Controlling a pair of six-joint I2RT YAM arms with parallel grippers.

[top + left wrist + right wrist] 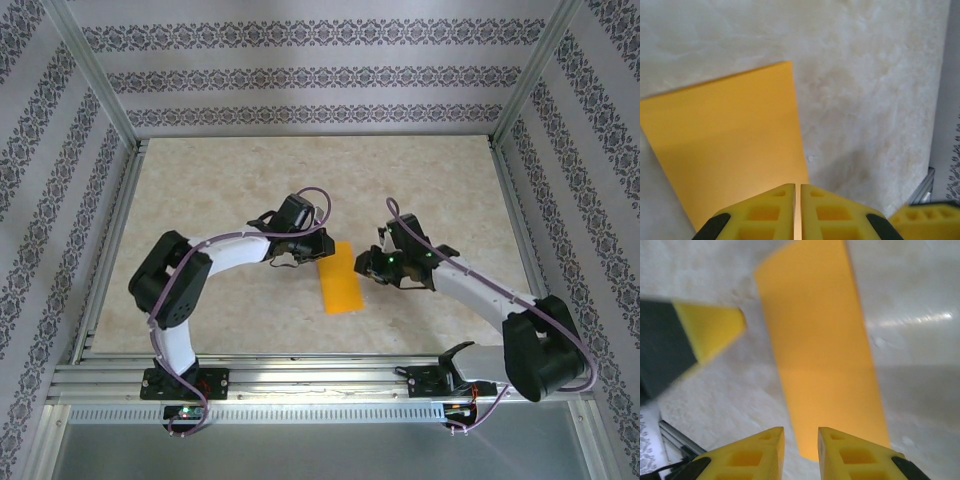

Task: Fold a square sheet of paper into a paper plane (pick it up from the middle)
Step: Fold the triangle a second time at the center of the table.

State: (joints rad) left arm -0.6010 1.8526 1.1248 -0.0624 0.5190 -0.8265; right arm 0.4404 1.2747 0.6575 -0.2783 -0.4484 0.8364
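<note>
Where pale marbled tabletop (220,200) meets patterned wallpaper walls (300,80), orange-yellow sheet of paper (339,280) lying flat as a narrow rectangle between the arms, left hand (798,210) pressed together over one edge, right hand (801,450) slightly spread over its end

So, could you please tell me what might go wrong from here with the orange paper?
1. The paper lies flat on the table, so the fingers may push it along rather than get under an edge.
2. The left end effector and right end effector work close together at the same strip, so they could bump each other.
3. The left one looks shut at the paper's edge, which might crease it askew.
</note>
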